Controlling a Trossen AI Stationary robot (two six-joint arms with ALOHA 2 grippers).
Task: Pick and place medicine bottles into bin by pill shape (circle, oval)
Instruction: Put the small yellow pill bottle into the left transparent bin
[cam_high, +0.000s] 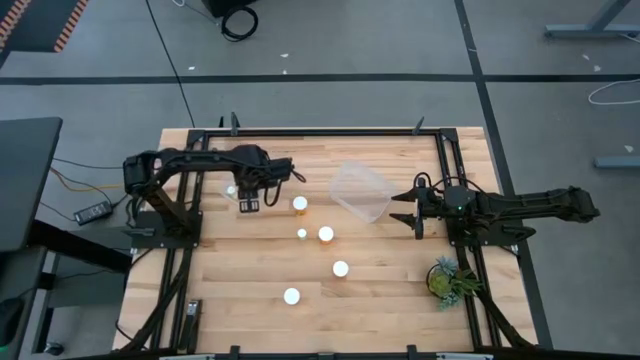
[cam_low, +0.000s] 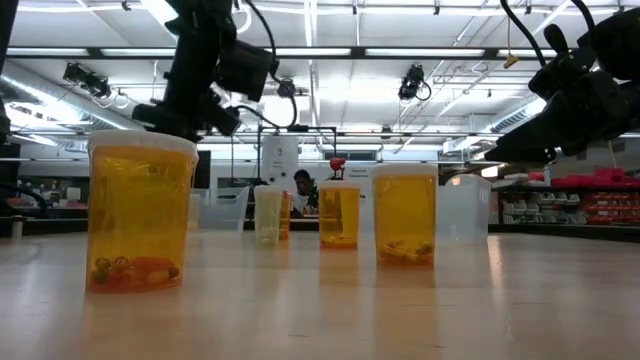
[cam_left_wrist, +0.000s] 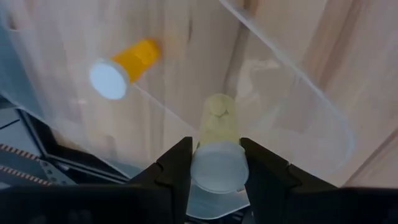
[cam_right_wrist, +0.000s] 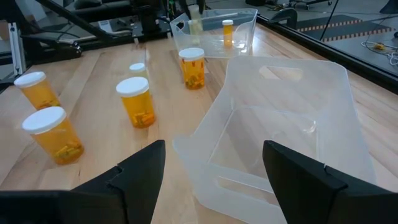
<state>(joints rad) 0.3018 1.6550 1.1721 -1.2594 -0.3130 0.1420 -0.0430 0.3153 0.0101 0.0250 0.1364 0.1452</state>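
Now: left end effector holds a pill bottle over its bin

Left end effector (cam_left_wrist: 214, 171) is clamped on a pale yellowish pill bottle (cam_left_wrist: 217, 149), above a clear bin (cam_left_wrist: 298, 118) near the desk's (cam_high: 240, 300) far left edge; an orange bottle (cam_left_wrist: 124, 67) already lies in that bin. Right end effector (cam_right_wrist: 214, 165), fingers apart, waits beside a second clear bin (cam_high: 361, 192) toward the far right. Five white-capped bottles (cam_high: 326, 234) stand across the desk's middle. A potted plant (cam_high: 449, 278) sits by the right edge.
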